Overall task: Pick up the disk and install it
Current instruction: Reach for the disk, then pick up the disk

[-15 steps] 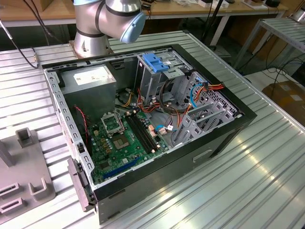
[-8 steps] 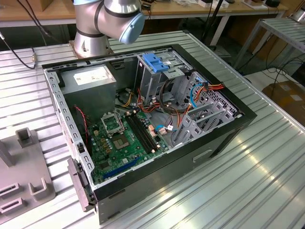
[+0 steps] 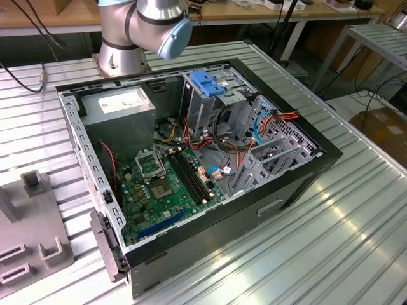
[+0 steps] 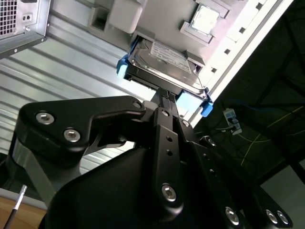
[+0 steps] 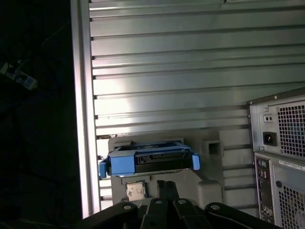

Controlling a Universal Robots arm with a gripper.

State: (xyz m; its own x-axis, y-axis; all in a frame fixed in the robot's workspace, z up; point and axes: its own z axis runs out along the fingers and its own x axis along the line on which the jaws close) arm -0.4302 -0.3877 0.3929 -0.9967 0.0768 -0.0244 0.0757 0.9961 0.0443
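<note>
Disk [image 4: 164, 64] sits in its grey holder [image 4: 162, 24], white label showing, blue frame [image 4: 122, 67] hugging the edges. The gripper [image 4: 167, 97] is dead ahead of its near end, lined up on the middle. Touching or just short? I can't call it. The pincer is together, with nothing clamped in it.

My read: this is the pickup, and it wants a square, centred grip on the metal body rather than the blue plastic. Then a straight lift, no tilt, so the frame doesn't catch on the holder.

Over in the exterior view, the open computer case [image 3: 191, 159] fills the middle of the slatted table [image 3: 331, 241]. The drive cage [image 3: 206, 86] with its blue latch stands at twelve o'clock inside it. The arm [image 3: 146, 25] is at eleven o'clock, cut off by the frame. A grey holder at eight o'clock also runs off the edge. The disk's far end hides behind its own body.
</note>
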